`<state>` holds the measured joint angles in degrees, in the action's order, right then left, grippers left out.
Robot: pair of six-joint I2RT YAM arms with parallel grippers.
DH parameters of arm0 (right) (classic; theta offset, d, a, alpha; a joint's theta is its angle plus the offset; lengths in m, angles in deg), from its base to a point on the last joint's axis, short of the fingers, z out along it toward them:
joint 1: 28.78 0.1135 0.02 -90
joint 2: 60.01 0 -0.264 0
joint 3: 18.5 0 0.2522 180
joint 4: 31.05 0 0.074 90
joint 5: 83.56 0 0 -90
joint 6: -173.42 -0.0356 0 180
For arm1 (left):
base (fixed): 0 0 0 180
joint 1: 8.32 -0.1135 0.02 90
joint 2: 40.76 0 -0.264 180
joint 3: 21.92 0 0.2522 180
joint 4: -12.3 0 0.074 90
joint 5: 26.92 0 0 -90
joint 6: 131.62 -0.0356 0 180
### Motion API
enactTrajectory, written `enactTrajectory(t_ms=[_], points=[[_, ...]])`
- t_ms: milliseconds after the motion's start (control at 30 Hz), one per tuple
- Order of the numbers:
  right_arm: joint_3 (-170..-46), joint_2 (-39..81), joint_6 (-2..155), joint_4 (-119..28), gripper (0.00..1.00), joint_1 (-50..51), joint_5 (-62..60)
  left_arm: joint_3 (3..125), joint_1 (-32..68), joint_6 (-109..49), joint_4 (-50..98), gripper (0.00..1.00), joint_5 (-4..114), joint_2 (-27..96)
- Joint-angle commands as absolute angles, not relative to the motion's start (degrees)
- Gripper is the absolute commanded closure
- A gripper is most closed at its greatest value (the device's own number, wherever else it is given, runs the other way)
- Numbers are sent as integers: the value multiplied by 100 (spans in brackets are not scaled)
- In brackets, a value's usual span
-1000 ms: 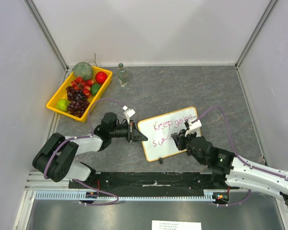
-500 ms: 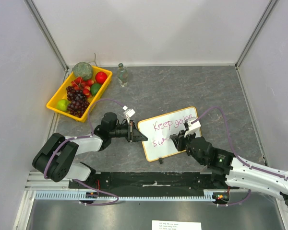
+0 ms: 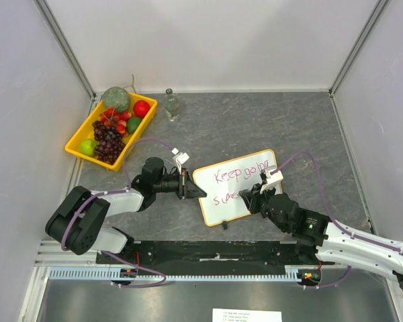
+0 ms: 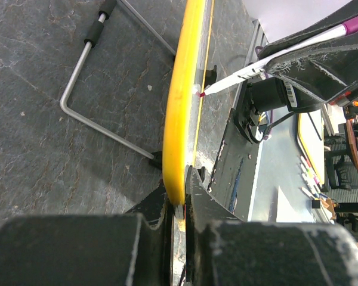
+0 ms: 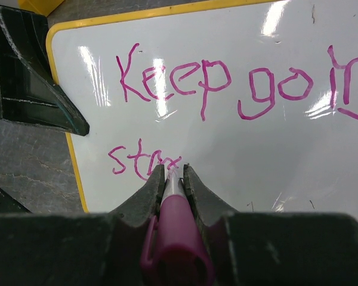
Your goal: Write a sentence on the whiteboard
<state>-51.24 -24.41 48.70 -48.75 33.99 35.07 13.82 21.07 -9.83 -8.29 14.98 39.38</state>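
Black and white, our two arms lie low over the grey, slate-like bench (image 3: 255,121). Our right arm runs from the near right corner diagonally leftward, with its wrist over the lower half of the board. The right pincer (image 5: 173,170) is narrowed onto a magenta plastic marker (image 5: 176,232), whose barrel sits between the two fingers. The marker's tip meets the white surface at the end of a second line that begins "sta".

Our left arm is folded, its forearm pointing right. The left pincer (image 4: 178,196) is clamped on the yellow rim at the board's left edge.

The small rectangular whiteboard (image 3: 221,211) with a thin yellow frame lies between the two pincers, near the middle of the bench. Its upper line reads "Keep going".

Farther off to the left sit a yellow plastic tray of fruit (image 3: 77,144) and a small clear bottle (image 3: 171,105).
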Motion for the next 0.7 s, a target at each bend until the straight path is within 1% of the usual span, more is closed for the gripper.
enactTrajectory(t_ms=[0,467,667], points=[[-5037,-2388,4888,-5333,100,3389,3905,1320,2112,-1754,-321,98,2177,4045],[-5432,-2441,5108,-5272,100,3380,4406,1311,2112,-1763,-321,98,2177,4027],[-5529,-2354,5196,-5070,100,3380,4371,1320,2121,-1763,-312,98,2186,4027]])
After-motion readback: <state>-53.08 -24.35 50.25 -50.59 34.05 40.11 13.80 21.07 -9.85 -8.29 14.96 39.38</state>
